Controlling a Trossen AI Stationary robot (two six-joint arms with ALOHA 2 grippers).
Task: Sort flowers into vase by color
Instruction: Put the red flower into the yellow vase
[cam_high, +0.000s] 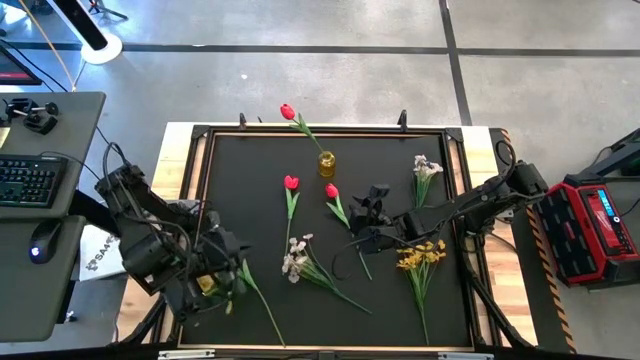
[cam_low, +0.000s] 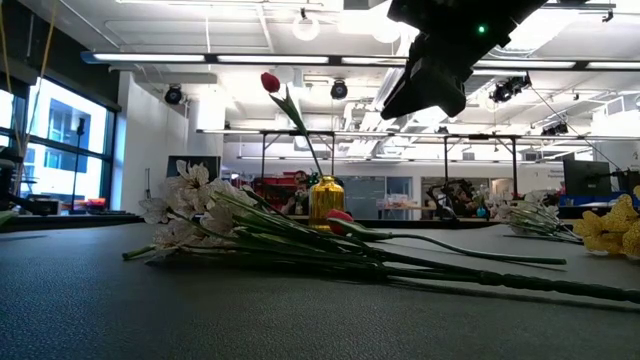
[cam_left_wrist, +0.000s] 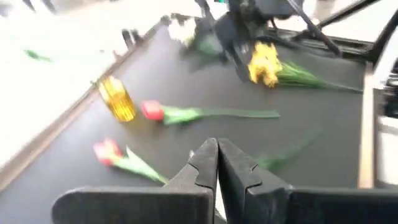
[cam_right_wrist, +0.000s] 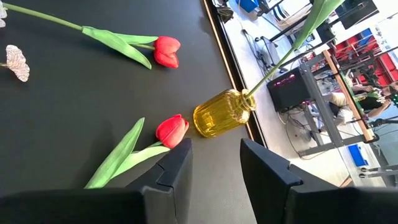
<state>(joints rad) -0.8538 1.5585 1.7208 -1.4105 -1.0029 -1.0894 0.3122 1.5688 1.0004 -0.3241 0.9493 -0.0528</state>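
A small yellow glass vase (cam_high: 327, 163) stands near the mat's far edge with one red tulip (cam_high: 288, 112) in it. Two more red tulips (cam_high: 291, 183) (cam_high: 332, 190), two white sprays (cam_high: 297, 258) (cam_high: 426, 168) and a yellow bunch (cam_high: 422, 257) lie flat on the black mat. My right gripper (cam_right_wrist: 214, 149) hangs open above the mat's middle, pointing at the vase (cam_right_wrist: 221, 112), with a lying tulip's head (cam_right_wrist: 172, 130) beside one fingertip. My left gripper (cam_left_wrist: 217, 155) is shut at the near left corner. A yellow flower (cam_high: 207, 285) and another flower's long stem (cam_high: 265, 310) show beneath that arm. My left gripper (cam_high: 232, 262) is shut and away from the yellow flower. The wrist view shows nothing plainly between the fingers.
The mat sits in a raised wooden frame (cam_high: 190, 170). A desk with a keyboard (cam_high: 25, 180) and a mouse stands left of the table, and a red case (cam_high: 595, 225) stands to the right. Bare mat lies between the vase and the far right corner.
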